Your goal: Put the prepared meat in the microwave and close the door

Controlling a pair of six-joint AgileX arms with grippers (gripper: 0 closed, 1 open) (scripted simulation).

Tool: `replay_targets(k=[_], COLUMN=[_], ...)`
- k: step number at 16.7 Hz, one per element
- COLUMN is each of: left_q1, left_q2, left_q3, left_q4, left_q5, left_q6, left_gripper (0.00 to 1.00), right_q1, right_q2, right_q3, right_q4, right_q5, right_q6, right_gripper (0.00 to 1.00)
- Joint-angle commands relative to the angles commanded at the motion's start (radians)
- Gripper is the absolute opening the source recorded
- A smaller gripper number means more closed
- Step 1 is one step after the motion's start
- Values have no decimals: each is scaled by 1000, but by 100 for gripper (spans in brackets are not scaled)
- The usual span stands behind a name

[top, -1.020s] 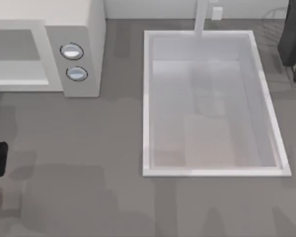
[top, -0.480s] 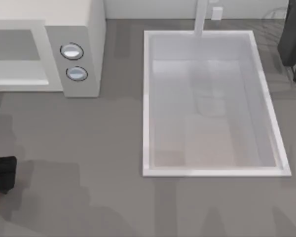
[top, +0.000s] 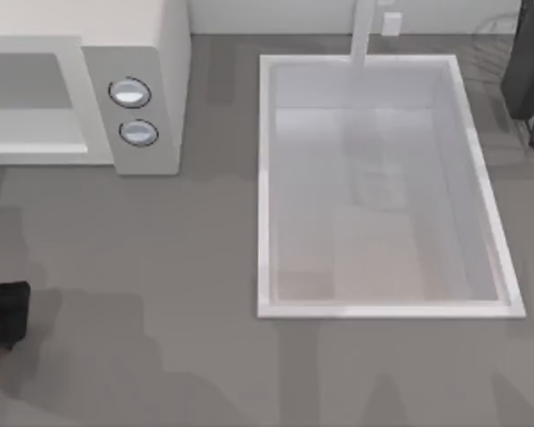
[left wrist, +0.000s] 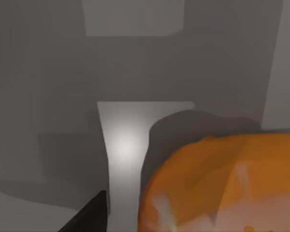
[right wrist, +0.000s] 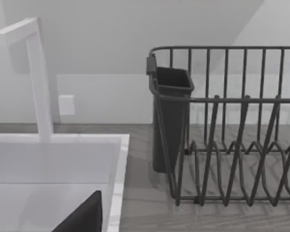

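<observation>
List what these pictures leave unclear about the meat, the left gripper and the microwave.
- Prepared meat: cut off by the left wrist view's edge; in the top view, a sliver at the left edge.
- Left gripper: at the top view's left edge; its grip cannot be judged.
- Microwave: its left part and door lie beyond the top view's left edge.
- Right arm: parked beside the sink.

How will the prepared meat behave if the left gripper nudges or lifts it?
The prepared meat looks rounded and faceted, so it may roll if nudged. Its glossy orange surface hints it could slip between the fingers. Though large beside the left gripper's finger, it is probably light.
</observation>
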Motion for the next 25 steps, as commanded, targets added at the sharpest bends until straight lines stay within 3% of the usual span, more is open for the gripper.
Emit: replay_targets(k=[9,17,25], left_q1=[0,0,-2], left_q2=[0,0,-143], left_q3=[0,0,171], left_q4=[0,0,-303], left_q5=[0,0,-6], left_q6=[0,0,-2], left_gripper=[2,0,0], right_q1=[0,0,0], right_q2=[0,0,0], right_q3=[0,0,0], right_q4=[0,0,0], right_q5=[0,0,0], right_q6=[0,0,0], right_gripper=[100,100,100])
